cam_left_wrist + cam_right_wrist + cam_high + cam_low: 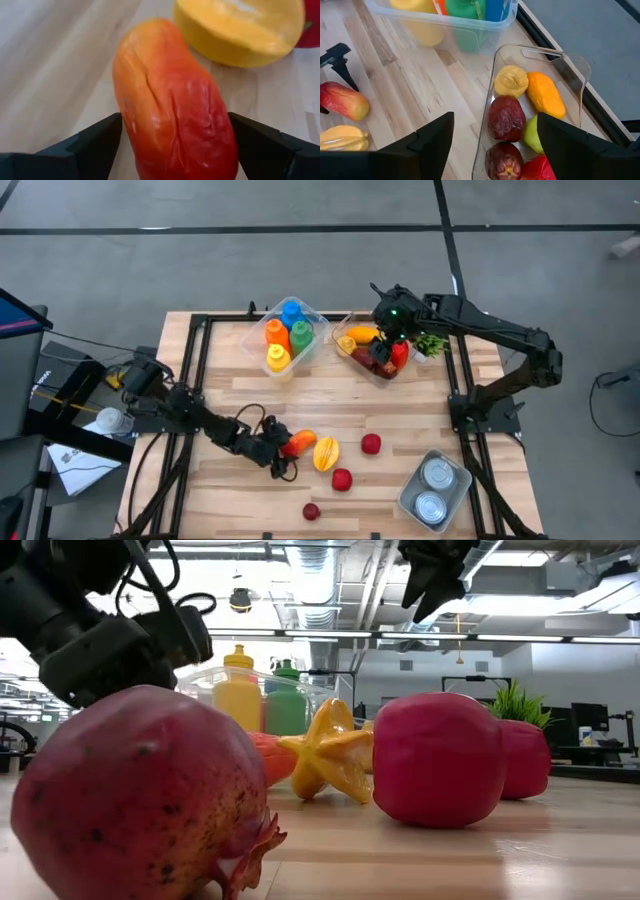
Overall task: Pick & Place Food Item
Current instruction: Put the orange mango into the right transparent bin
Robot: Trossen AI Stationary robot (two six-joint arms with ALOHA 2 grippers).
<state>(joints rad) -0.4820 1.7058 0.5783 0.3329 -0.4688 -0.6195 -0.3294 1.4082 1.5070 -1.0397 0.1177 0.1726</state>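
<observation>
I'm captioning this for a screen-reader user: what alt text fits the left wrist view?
The left hand has its two dark fingers open on either side of a red-orange mango lying on the wooden table. Beyond the mango sits a yellow fruit.

A pomegranate [140,795] looms nearest, a yellow starfruit [330,755] behind it.

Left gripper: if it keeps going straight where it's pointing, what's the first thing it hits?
The red-orange mango, which already lies between the open jaws of the left gripper. Beyond it sits the yellow starfruit, though depth there is hard to judge.
</observation>
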